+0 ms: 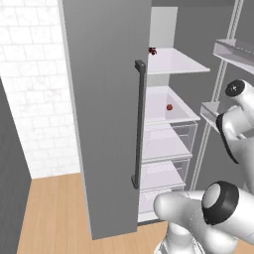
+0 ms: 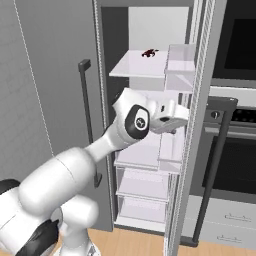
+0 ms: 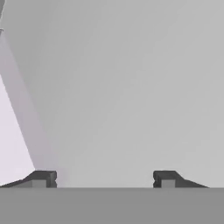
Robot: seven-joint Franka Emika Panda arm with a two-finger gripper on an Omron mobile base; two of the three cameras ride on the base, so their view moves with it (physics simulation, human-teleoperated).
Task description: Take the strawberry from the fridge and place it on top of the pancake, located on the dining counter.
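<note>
The fridge (image 1: 104, 124) stands with its right door swung open, showing white shelves. The strawberry (image 1: 169, 106), tiny and red, lies on the middle shelf (image 1: 163, 119) toward the back. My arm is outside the fridge, its white hand (image 2: 169, 116) close to the open door's bins. My gripper (image 3: 105, 179) is open, with nothing between its fingertips (image 3: 43, 178), and faces a plain grey wall with a white shelf edge at the left. The pancake and the dining counter are out of view.
A dark red-black cluster (image 1: 152, 50) sits on the top shelf. Clear drawers (image 1: 166, 144) fill the fridge's lower part. The shut left door carries a dark bar handle (image 1: 138, 124). The open door's bins (image 2: 179, 62) and an oven (image 2: 235, 100) stand to the right.
</note>
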